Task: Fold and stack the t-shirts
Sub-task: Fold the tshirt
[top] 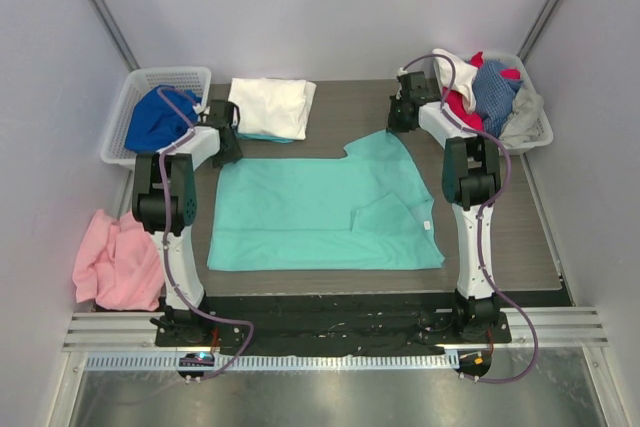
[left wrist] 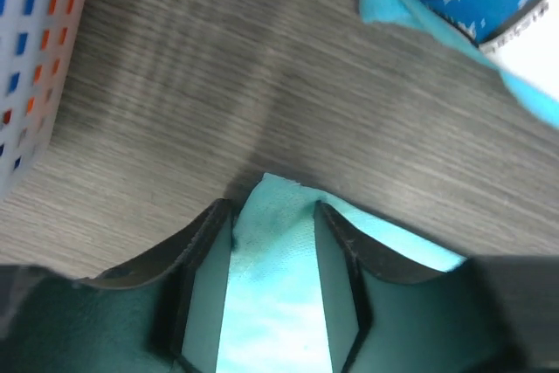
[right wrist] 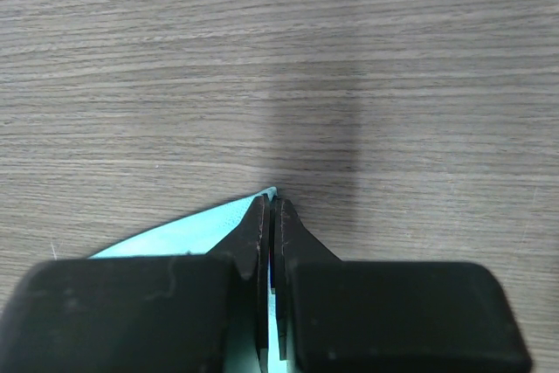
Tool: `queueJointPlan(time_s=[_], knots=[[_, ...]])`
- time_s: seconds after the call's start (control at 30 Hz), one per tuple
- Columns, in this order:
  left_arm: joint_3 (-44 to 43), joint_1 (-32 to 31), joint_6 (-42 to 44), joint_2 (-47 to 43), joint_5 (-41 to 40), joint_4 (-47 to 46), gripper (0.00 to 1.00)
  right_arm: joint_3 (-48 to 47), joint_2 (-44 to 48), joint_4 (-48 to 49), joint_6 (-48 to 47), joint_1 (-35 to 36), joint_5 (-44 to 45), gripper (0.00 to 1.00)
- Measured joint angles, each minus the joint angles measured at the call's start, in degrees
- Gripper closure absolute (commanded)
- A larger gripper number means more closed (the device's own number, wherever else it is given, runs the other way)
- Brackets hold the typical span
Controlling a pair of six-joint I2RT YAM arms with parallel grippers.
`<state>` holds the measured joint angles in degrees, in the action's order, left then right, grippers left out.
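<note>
Folded: white t-shirt (top: 272, 105); part-folded: mint-green t-shirt (top: 320, 212).
Far corners: right end effector (right wrist: 272, 203) clamped on; left end effector (left wrist: 272, 211) apart, astride.

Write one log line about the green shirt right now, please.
left gripper: open, straddling mint-green tee corner | right gripper: shut on other far corner | white tee: folded, far side
</note>
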<state>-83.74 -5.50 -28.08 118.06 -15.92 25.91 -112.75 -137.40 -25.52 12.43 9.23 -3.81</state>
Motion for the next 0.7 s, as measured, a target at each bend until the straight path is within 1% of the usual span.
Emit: queueJointPlan(time_s=[0.03, 0.1, 0.13, 0.2, 0.23, 0.33, 0.47, 0.7], knots=[[-0.3, 0.2, -0.1, 0.2, 0.2, 0.1, 0.66, 0.0, 0.0, 0.1, 0.0, 0.0, 0.0, 0.99], [-1.2, 0.7, 0.0, 0.7, 1.0, 0.5, 0.72, 0.0, 0.0, 0.1, 0.0, -0.1, -0.1, 0.99], [-1.6, 0.9, 0.0, 1.0, 1.4, 0.7, 0.78, 0.0, 0.0, 0.1, 0.0, -0.1, -0.2, 0.99], [-2.1, 1.2, -0.1, 1.3, 1.8, 0.9, 0.83, 0.1, 0.0, 0.1, 0.0, -0.1, -0.2, 0.99], [-2.4, 1.4, -0.2, 1.5, 2.1, 1.1, 0.89, 0.1, 0.0, 0.2, 0.0, -0.2, -0.3, 0.99], [-2.8, 1.7, -0.1, 1.7, 2.7, 1.3, 0.97, 0.2, 0.0, 0.2, 0.2, -0.3, -0.4, 0.99], [-3.2, 1.9, 0.0, 1.9, 3.4, 1.7, 1.0, 0.3, 0.1, 0.3, 0.8, -0.4, -0.3, 0.99], [-3.3, 2.0, 0.0, 1.9, 5.0, 1.7, 1.0, 3.9, 2.8, 0.1, 2.2, -0.5, 1.2, 0.99]])
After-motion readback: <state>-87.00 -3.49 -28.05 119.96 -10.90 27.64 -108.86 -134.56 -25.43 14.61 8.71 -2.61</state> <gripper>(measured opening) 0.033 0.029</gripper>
